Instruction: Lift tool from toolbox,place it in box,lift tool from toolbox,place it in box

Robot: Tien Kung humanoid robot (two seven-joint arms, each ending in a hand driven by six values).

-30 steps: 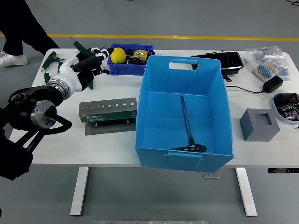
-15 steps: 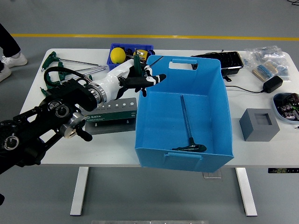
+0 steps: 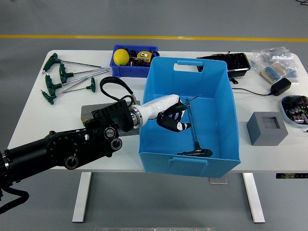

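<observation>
The left hand (image 3: 173,118) reaches over the near-left wall of the blue box (image 3: 226,96) and its fingers are clenched around a green-handled T-wrench (image 3: 185,102), carried low inside the box with the thin shaft pointing toward the far-right corner of the worktop. A first T-handle wrench (image 3: 193,130) already lies on the box floor, its handle toward the near edge. The tool looks like stiff steel — light, long and thin, so it should handle best gripped at the moulded cross-handle, where the plastic gives purchase and the smooth shaft will not slide. More green T-wrenches (image 3: 67,77) lie spread at the far-left corner of the white table (image 3: 269,154), with a small blue bin (image 3: 132,70) at the far edge and a grey block (image 3: 267,128) toward the right edge. Beyond the table lies grey floor with a yellow line (image 3: 154,38).
</observation>
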